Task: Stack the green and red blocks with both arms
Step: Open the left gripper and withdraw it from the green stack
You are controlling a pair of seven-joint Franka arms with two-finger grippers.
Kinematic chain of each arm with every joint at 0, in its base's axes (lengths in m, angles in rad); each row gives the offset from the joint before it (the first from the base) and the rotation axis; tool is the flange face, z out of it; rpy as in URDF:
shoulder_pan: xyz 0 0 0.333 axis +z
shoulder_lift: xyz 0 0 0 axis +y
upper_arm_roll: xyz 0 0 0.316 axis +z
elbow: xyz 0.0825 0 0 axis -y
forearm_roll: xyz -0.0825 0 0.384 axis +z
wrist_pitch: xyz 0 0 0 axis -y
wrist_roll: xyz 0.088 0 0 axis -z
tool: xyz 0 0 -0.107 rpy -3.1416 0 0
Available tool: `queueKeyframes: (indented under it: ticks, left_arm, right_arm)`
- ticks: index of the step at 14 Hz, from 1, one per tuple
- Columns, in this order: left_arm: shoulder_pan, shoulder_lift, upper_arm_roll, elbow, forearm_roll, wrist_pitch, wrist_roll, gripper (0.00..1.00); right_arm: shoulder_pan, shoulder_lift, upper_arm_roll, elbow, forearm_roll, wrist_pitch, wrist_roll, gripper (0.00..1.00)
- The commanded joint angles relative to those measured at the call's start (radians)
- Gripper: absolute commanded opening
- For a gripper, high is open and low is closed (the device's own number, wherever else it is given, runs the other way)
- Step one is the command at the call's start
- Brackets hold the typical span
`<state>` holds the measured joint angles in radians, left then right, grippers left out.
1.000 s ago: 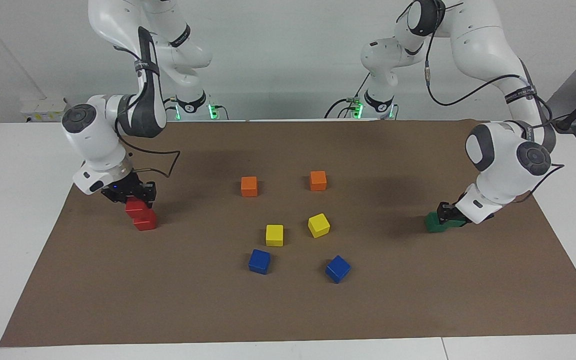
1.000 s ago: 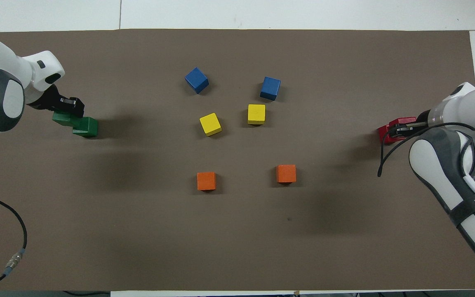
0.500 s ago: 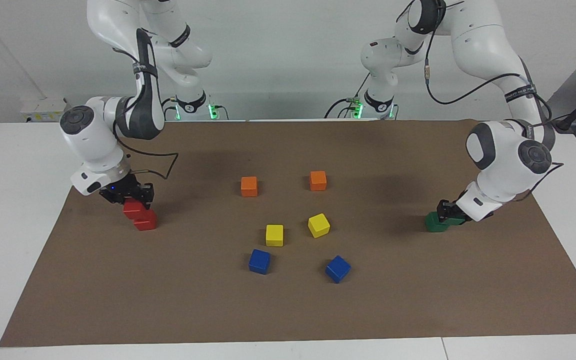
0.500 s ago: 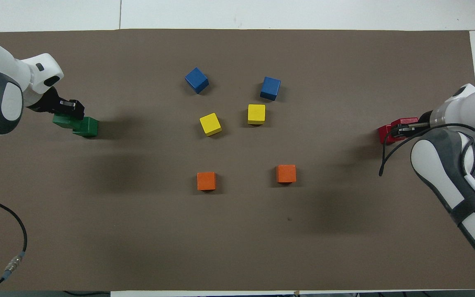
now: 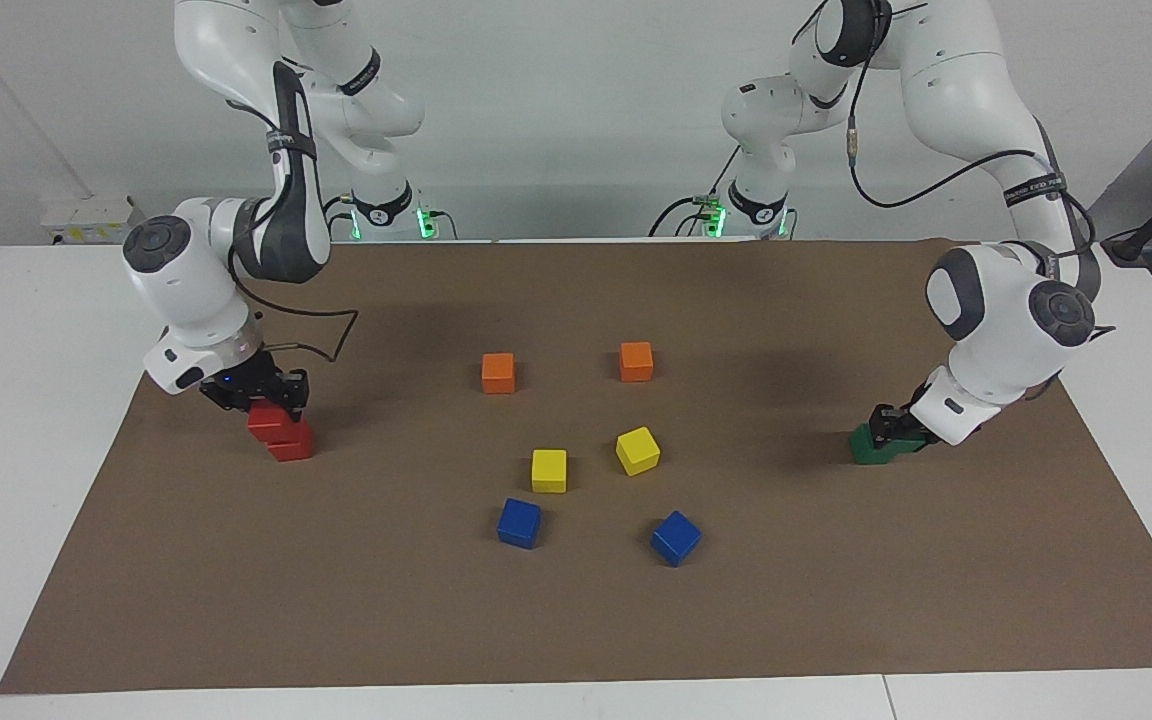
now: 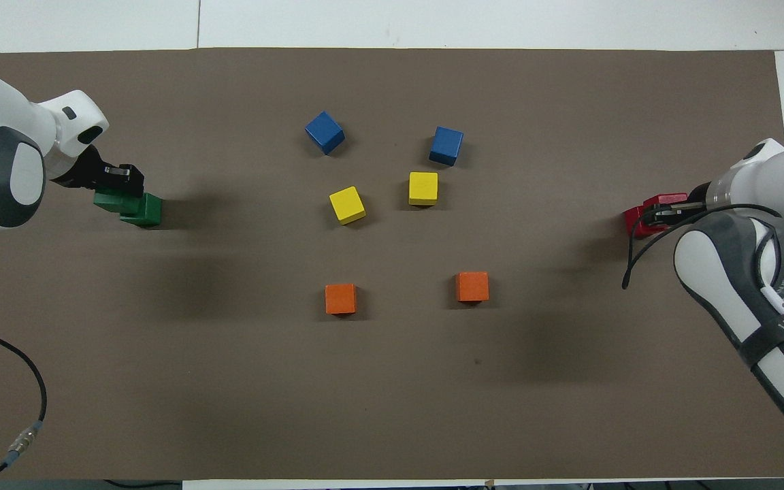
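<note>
On a brown paper mat (image 5: 576,620) covering a white table (image 5: 26,400), ten small glossy cubes are in play: two red, two green, two orange, two yellow, two blue. Toward the right arm's end of the mat, the right gripper (image 5: 258,392) (image 6: 664,212) is clamped on a bright red cube (image 5: 262,420) (image 6: 664,201) that sits slightly askew over a second red cube (image 5: 292,443) (image 6: 634,222) resting on the mat; whether the two touch cannot be told. Toward the left arm's end of the mat, the left gripper (image 5: 894,420) (image 6: 117,178) grips a dark green cube (image 5: 866,437) (image 6: 110,201) over a second green cube (image 5: 876,455) (image 6: 144,211) lying on the mat, again offset. Around the mat's middle lie the other six: two orange cubes (image 5: 499,372) (image 6: 341,299) and (image 5: 636,361) (image 6: 472,286) nearest the robots, two yellow cubes (image 5: 549,470) (image 6: 422,188) and (image 5: 638,450) (image 6: 347,205) farther out, and two blue cubes (image 5: 519,522) (image 6: 446,145) and (image 5: 675,538) (image 6: 324,132) farthest from the robots, none touching another.
</note>
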<state>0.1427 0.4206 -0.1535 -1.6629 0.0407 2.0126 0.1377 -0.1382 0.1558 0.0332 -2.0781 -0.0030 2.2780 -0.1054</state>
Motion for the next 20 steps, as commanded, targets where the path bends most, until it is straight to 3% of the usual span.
queueKeyframes:
  ticks: [1,17,18,19,20]
  left_arm:
    - [0.002,-0.051,0.003,-0.058,-0.013,0.028,-0.016,0.00]
    - [0.000,-0.069,0.003,-0.118,-0.012,0.071,-0.029,0.00]
    - [-0.003,-0.071,0.003,-0.124,-0.012,0.080,-0.039,0.29]
    - [-0.005,-0.077,0.003,-0.138,-0.012,0.092,-0.044,0.99]
    - [-0.005,-0.080,0.003,-0.147,-0.012,0.104,-0.047,1.00]
  right_arm:
    - [-0.004,-0.006,0.011,-0.013,0.008,0.021,0.001,0.00]
    - [-0.009,0.010,0.011,-0.013,0.000,0.034,-0.025,0.00]
    - [-0.011,0.010,0.011,-0.013,0.000,0.032,-0.026,0.00]
    - [-0.012,0.008,0.011,-0.013,0.000,0.029,-0.028,0.00]
    - [-0.015,0.007,0.011,-0.014,0.000,0.015,-0.039,0.00]
